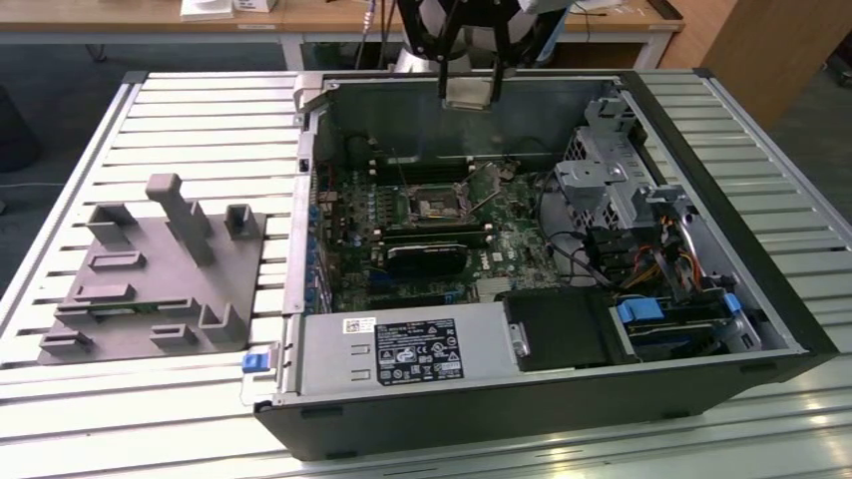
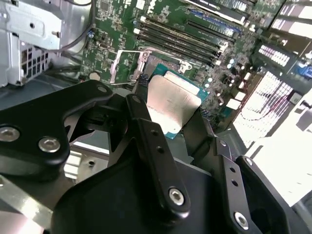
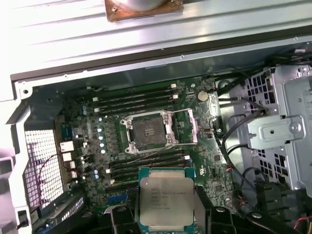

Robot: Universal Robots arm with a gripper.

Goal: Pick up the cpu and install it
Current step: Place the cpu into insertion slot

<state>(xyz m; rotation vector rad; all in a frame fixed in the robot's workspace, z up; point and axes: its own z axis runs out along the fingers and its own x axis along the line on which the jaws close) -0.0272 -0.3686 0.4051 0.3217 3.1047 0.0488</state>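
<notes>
The carry is judged in hand: the small flat square silvery-lidded cpu [image 3: 165, 197] is held clamped edgewise in the black two-fingered gripper [image 1: 470, 88] above the green motherboard [image 3: 92, 146], apart from the dark square socket [image 3: 146, 132], over which squaring and levelling are called for.

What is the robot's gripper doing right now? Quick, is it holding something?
Gripper: closed on the cpu, holding it up over the open computer case.
</notes>
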